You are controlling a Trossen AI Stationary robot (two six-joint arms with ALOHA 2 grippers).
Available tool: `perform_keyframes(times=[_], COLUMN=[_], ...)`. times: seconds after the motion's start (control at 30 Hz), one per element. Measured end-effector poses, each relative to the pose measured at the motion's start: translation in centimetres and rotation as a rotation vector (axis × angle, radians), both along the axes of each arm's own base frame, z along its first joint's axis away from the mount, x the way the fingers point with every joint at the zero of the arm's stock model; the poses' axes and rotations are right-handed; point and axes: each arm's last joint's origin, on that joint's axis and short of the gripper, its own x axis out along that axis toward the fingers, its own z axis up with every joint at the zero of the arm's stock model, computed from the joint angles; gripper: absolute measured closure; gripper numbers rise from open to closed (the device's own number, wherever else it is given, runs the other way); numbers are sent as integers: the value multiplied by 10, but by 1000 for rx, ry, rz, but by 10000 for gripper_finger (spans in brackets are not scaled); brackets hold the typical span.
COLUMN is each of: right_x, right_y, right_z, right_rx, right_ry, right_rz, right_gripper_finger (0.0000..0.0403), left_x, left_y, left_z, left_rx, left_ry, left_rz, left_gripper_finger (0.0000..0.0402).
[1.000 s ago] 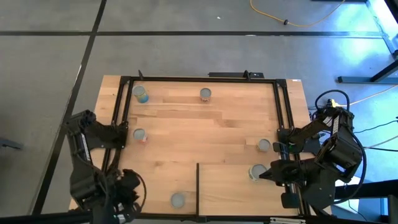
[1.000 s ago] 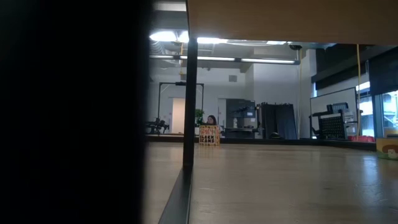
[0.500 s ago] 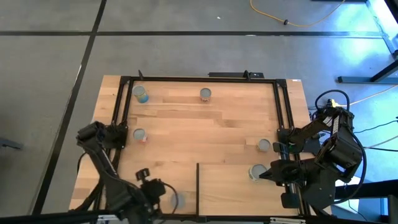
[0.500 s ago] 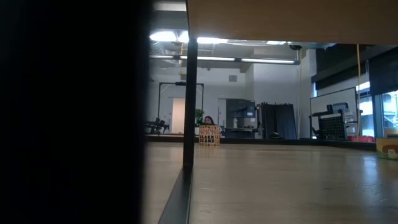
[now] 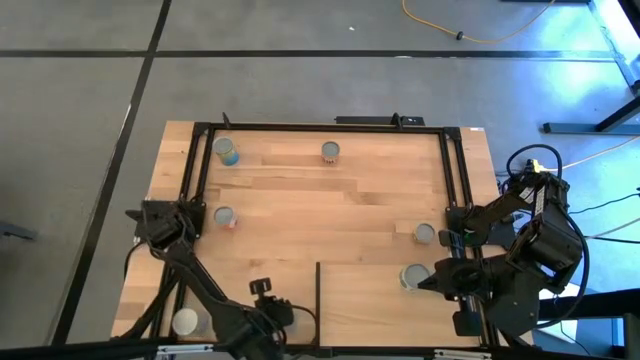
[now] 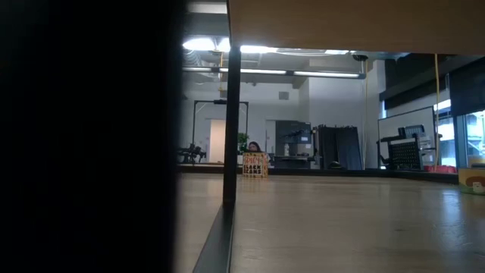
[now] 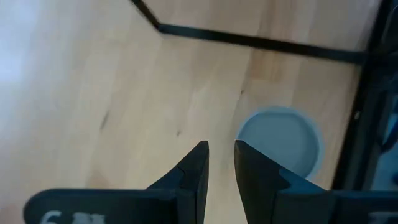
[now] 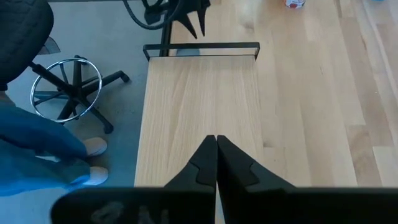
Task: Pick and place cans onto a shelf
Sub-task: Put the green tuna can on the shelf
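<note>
**My left gripper beside a can at the table's near edge; my right gripper over the shelf.**

My left gripper (image 7: 219,149) hangs low over the striped plank tabletop (image 5: 300,200), its dark fingers (image 7: 198,163) a narrow gap apart with nothing between them. A small round tin with a silver-grey top (image 7: 280,140) stands just beside one finger, outside the gap. My right gripper (image 8: 216,142), fingers pressed together and empty, points across the pale plain wooden shelf panel (image 5: 365,310) at the near right, where another grey-topped tin (image 5: 412,277) stands close to it.
</note>
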Motion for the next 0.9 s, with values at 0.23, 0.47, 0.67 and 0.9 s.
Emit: perform_keyframes(times=[0.23, 0.47, 0.67, 0.9], right_x=[0, 0, 0, 0], right_y=[0, 0, 0, 0], right_z=[0, 0, 0, 0], right_rx=[2, 2, 2, 2], right_ry=[3, 4, 4, 4], right_rz=[3, 4, 4, 4], right_gripper_finger=[399, 399, 399, 399], left_x=[1, 2, -3, -3], left_y=[-5, -7, -2, -2], left_z=[-7, -11, -28, -37], left_rx=[-9, -12, -11, -44], left_ry=[-7, -12, 29, 31], left_rz=[-4, -6, 32, 37], left_gripper_finger=[332, 332, 332, 332])
